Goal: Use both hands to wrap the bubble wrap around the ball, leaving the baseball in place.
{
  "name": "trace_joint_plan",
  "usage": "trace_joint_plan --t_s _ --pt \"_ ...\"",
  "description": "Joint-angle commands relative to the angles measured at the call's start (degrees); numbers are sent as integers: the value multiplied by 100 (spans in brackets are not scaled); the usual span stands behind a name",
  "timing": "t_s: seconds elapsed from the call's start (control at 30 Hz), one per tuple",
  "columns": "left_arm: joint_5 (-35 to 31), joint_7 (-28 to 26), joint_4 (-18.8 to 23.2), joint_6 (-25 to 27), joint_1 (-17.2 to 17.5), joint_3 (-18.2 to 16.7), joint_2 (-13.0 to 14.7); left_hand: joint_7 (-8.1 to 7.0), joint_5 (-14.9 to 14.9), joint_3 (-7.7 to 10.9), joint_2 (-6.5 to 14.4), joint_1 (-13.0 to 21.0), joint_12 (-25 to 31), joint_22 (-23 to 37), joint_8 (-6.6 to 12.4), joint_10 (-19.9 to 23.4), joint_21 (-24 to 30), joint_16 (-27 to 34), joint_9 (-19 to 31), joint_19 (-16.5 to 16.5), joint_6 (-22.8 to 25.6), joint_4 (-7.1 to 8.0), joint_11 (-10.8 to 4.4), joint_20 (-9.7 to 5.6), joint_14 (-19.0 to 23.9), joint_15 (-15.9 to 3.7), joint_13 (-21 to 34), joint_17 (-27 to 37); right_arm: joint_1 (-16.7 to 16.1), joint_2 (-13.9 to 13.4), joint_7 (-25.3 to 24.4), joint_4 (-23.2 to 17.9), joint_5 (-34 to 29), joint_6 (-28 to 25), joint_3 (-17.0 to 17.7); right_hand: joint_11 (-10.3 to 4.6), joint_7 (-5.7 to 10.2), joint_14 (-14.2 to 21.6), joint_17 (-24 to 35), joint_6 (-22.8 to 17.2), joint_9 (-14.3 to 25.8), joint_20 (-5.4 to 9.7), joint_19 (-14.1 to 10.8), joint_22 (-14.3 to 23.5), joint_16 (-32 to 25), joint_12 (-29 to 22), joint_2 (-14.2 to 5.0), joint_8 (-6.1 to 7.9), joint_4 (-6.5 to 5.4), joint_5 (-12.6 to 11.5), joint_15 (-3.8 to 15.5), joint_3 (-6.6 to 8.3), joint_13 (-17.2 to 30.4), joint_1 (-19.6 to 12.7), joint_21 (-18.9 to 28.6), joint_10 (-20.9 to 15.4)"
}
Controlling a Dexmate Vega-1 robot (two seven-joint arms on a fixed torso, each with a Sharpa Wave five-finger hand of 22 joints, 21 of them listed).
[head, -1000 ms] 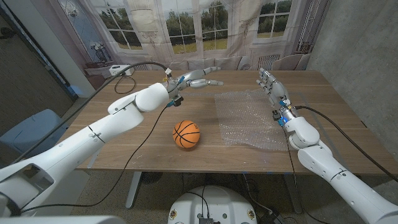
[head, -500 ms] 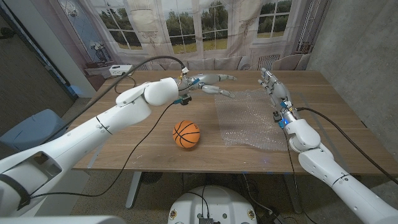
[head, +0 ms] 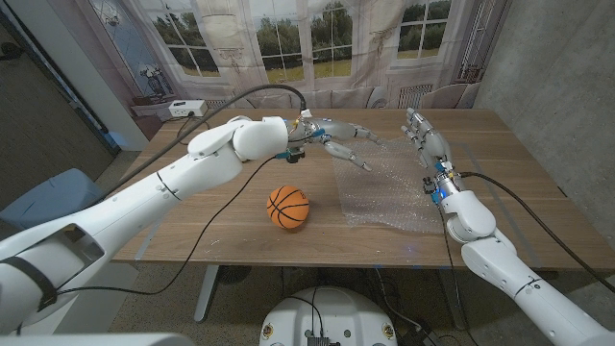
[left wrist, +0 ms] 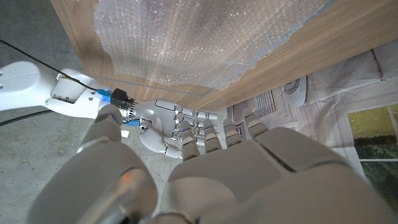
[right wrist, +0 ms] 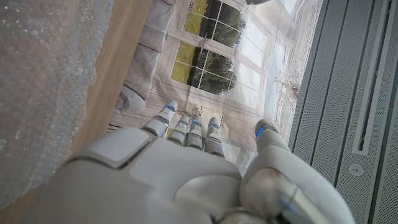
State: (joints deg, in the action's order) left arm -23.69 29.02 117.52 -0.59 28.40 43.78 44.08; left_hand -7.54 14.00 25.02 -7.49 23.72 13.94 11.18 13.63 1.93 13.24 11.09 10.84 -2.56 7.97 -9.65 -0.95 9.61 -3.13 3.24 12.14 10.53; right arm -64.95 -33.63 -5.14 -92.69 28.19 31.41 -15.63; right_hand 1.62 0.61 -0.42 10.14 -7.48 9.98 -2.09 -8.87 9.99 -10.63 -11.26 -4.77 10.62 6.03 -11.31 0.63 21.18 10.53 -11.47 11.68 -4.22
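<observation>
Ball: we see an orange basketball-patterned ball, round with black seams, just below the middle of the head view, sitting on the wooden table to the left of the wrap and apart from it.
Bubble wrap: we see a clear, dimpled, roughly square sheet lying flat, right of centre; in the left wrist view its bubbled surface glitters against the wood grain.
Left hand: our left hand reaches in from the left to the sheet's upper-left corner, fingers apart and stretched out, holding nothing; the fingertips do not touch the wrap.
Right hand: our right hand stands at the sheet's upper-right edge, fingers extended upward and slightly apart, nothing in them.
Table: matte brown planks with a straight edge.
Backdrop: a curtain printed with windows, upper centre.
</observation>
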Motion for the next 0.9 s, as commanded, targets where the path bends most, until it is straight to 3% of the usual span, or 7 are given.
trace_joint_plan --t_s 0.03,0.27,0.4,0.9 --pt "-546 867 144 -131 -272 280 -170 130 44 18 -17 220 48 -4 84 33 38 35 32 65 141 -47 -26 3 47 5 8 18 -244 52 -147 -69 -56 125 88 2 14 -9 10 -30 20 -26 0 30 -29 -9 34 10 23 -11 -35 -13 21 22 8 -49" --pt "-770 1317 242 -98 -353 406 -275 224 65 -10 -83 414 60 -11 150 76 25 34 48 85 329 -48 -5 19 69 5 11 16 -301 73 -147 -62 -52 186 116 6 13 -1 16 -31 21 -28 -1 31 -34 -8 33 9 11 -9 -29 -27 21 45 8 -55" --pt "-972 1502 319 -38 -363 467 -313 371 78 -55 -143 540 82 -13 226 145 13 29 63 96 549 -32 -12 14 77 12 14 16 -329 75 -138 -65 -55 228 137 8 13 -3 20 -32 21 -29 -2 31 -35 -8 37 8 3 -8 -26 -37 21 64 8 -59" --pt "-2073 1612 551 -63 -36 672 -417 406 96 -138 -159 739 130 -12 336 331 9 44 91 155 876 11 -43 -7 155 -65 18 15 -377 114 107 100 112 440 120 14 9 15 22 -40 21 -24 -15 31 -38 -10 41 9 -8 -12 -26 -51 21 99 11 -79"
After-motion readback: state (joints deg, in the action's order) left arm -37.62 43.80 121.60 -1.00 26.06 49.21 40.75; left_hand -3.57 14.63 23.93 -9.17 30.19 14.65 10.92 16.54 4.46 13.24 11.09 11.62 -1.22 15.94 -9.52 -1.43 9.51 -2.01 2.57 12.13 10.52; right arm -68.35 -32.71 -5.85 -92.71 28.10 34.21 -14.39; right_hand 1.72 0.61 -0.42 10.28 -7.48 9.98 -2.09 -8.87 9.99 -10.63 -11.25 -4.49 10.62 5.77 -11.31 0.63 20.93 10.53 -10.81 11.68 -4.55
